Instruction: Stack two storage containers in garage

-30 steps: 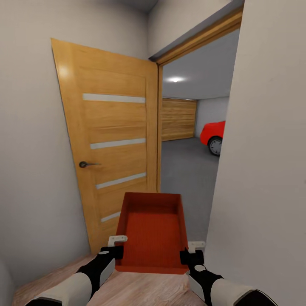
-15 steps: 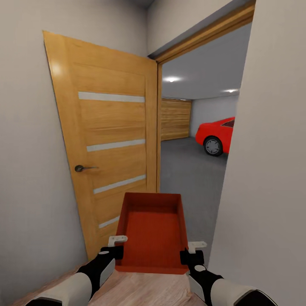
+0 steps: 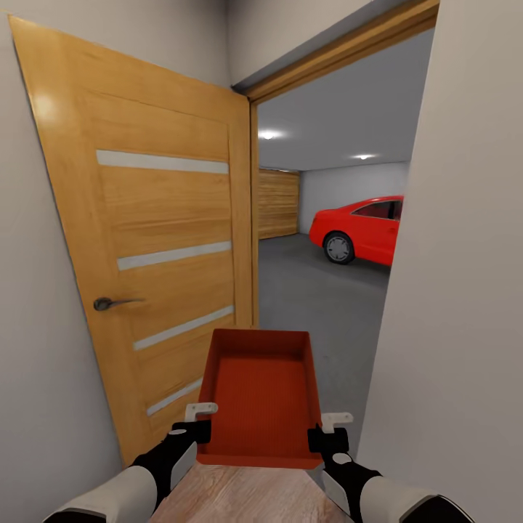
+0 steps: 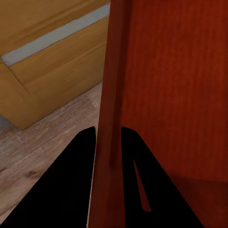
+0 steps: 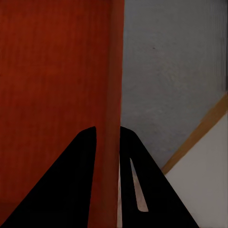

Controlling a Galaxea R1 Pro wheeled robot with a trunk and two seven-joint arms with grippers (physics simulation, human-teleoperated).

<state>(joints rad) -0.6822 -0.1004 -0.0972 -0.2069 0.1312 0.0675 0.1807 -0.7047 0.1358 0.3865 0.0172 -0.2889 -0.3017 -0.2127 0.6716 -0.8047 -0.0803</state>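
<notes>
Where the head view shows an open wooden door (image 3: pixel 145 240), grey garage floor (image 3: pixel 312 305) and red car (image 3: pixel 359 229), wrist views show each claw, left claw (image 3: pixel 197 421) and right claw (image 3: pixel 328 428), clamped on a side wall of one storage container (image 3: pixel 261 396), carried over wood planks (image 3: pixel 240 497).

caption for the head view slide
Both claws hold a red container at the open door to the garage.

The robot has two white arms with black wrists. The left gripper (image 3: pixel 203 421) and right gripper (image 3: pixel 327 428) have black bodies and small pale tips.
</notes>
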